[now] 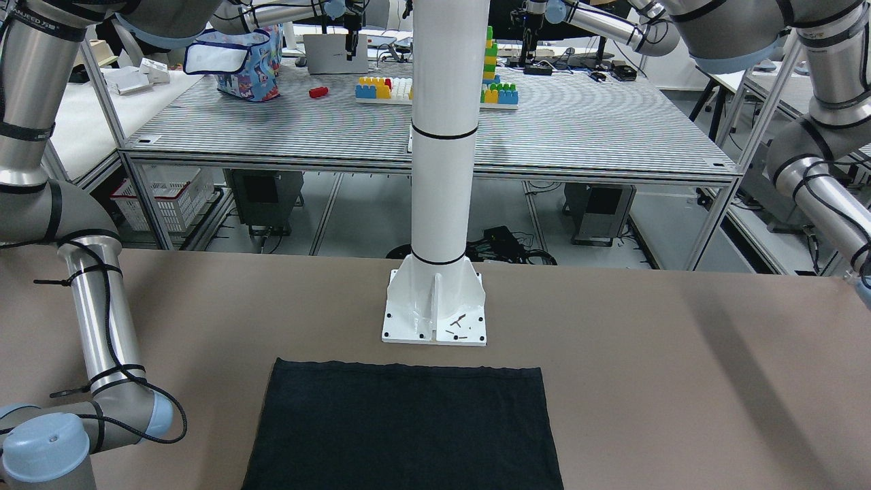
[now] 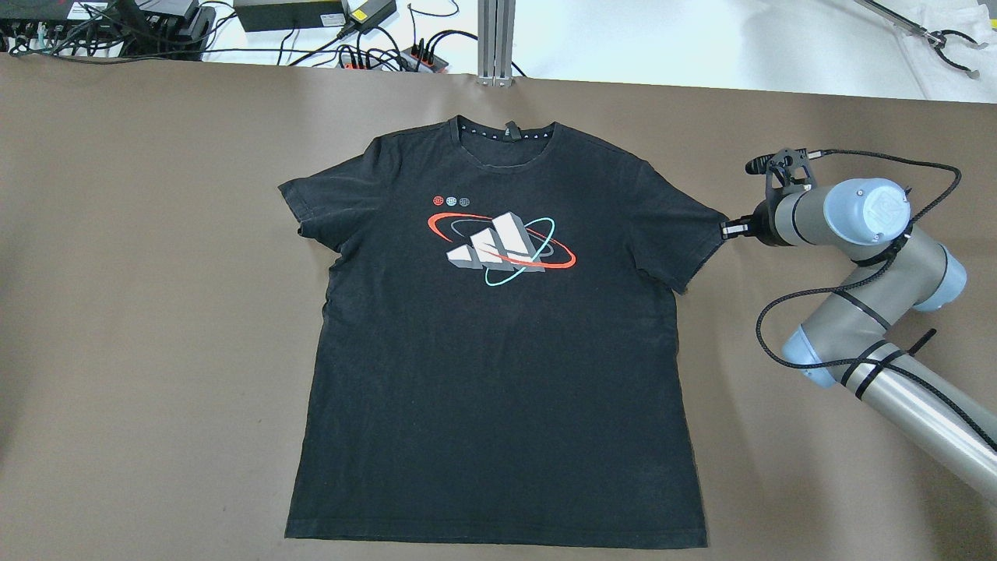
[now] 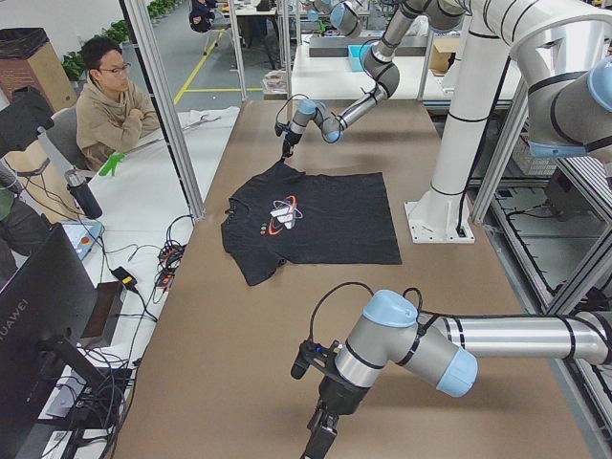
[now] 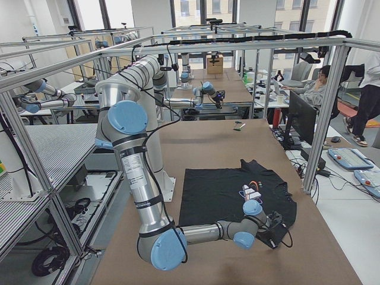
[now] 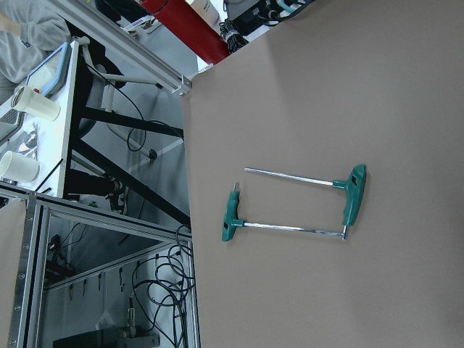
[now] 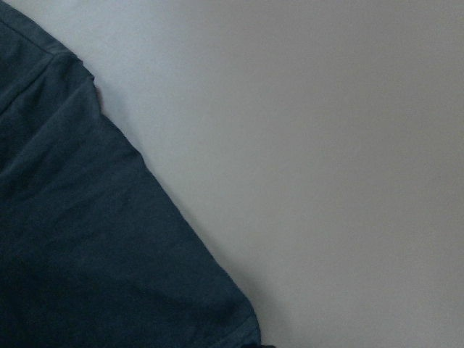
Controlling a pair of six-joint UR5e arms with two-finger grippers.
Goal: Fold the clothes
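Overhead exterior shows the brown bench (image 2: 156,327) with a black T-shirt (image 2: 498,374) spread flat across its middle. The shirt lies print-side up, collar toward the far edge, hem toward the robot, both sleeves out sideways. By the look of it, no fold has been made yet.

The right arm (image 2: 864,234) reaches in low from the side. Its claw (image 2: 731,229) sits at the cuff of the sleeve (image 2: 685,234) on that side, touching it or just beside it (too small to say whether it is released or clenched, and its wrist camera shows only cloth and bench). The left arm (image 3: 421,344) is well apart from the shirt, toward the bench's end. Its claw (image 3: 320,442) points down, and I cannot tell its state. Its wrist camera looks on two green T-handle keys (image 5: 354,194) lying on the bench.

The shirt should handle as light, limp cotton that drapes and drags rather than holding shape. A pinch at a sleeve cuff or shoulder seam, through both layers, looks the sound place to take it.
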